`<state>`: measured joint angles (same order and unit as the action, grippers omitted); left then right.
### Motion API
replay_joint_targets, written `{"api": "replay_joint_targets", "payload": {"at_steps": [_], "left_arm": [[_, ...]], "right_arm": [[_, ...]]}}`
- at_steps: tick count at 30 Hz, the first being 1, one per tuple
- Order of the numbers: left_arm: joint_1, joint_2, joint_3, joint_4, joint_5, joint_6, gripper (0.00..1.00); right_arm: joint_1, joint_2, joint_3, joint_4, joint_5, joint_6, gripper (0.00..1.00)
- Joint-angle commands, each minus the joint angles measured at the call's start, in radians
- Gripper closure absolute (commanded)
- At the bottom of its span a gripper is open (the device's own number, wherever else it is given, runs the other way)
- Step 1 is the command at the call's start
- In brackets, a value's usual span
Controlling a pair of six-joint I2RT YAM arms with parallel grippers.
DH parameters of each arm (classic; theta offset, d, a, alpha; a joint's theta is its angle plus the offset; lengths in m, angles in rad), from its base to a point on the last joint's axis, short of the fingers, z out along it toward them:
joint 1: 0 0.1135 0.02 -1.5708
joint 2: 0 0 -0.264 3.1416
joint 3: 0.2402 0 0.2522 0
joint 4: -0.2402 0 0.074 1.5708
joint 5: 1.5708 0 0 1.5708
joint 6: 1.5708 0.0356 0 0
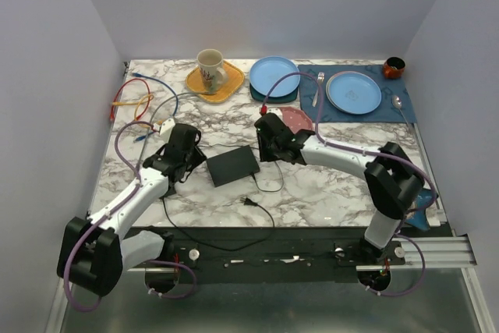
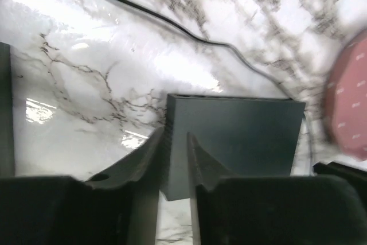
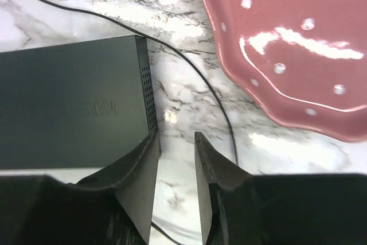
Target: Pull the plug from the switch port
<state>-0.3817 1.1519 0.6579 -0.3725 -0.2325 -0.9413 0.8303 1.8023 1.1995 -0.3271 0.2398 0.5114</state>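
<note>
Left claw at switch's edge, right claw just beside.

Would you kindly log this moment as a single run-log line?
left gripper: open, at switch edge | right gripper: open, beside switch

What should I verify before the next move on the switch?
1. Switch port emptied: cannot tell; no view shows the sockets.
2. Left gripper bracing the switch: cannot tell; jaws parted at its corner, contact unclear.
3. Right gripper empty: ok; jaws apart over the marble table.
4. Black cable clear of the right fingers: ok; it passes beyond them.
5. Pink dotted plate clear: ok; apart from the right gripper.
</note>
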Motion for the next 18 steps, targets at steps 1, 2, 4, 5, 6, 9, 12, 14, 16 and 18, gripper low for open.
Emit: {"api": "replay_joint_targets", "payload": {"at_steps": [1, 2, 4, 5, 6, 9, 12, 14, 16, 18], "left_arm": [[0.001, -0.075, 0.019, -0.003, -0.067, 0.024, 0.42], [0.001, -0.075, 0.016, 0.013, -0.035, 0.030, 0.36], [0.001, -0.070, -0.012, 0.102, 0.068, 0.053, 0.32], [0.003, -0.067, -0.029, 0.140, 0.099, 0.049, 0.33], [0.003, -0.063, -0.065, 0.218, 0.128, 0.041, 0.36], [-0.002, -0.014, -0.092, 0.329, 0.226, 0.024, 0.56], [-0.003, 0.080, -0.058, 0.354, 0.298, 0.033, 0.71], [-0.006, 0.137, -0.047, 0.368, 0.357, 0.042, 0.76], [-0.008, 0.170, -0.040, 0.400, 0.371, 0.041, 0.77], [-0.011, 0.187, -0.037, 0.415, 0.386, 0.039, 0.78]], "right_arm": [[0.009, -0.107, -0.066, 0.003, 0.060, -0.016, 0.57], [0.015, -0.121, -0.080, 0.013, 0.032, -0.019, 0.57], [0.038, -0.150, -0.116, 0.043, 0.003, -0.037, 0.57], [0.049, -0.153, -0.124, 0.051, -0.029, -0.043, 0.58], [0.058, -0.150, -0.127, 0.054, -0.040, -0.051, 0.58], [0.110, -0.138, -0.135, 0.056, -0.048, -0.059, 0.58], [0.142, -0.118, -0.140, 0.063, -0.071, -0.059, 0.56], [0.151, -0.104, -0.141, 0.071, -0.073, -0.048, 0.54], [0.151, -0.097, -0.138, 0.071, -0.089, -0.045, 0.52], [0.153, -0.080, -0.130, 0.068, -0.097, -0.045, 0.51]]}}
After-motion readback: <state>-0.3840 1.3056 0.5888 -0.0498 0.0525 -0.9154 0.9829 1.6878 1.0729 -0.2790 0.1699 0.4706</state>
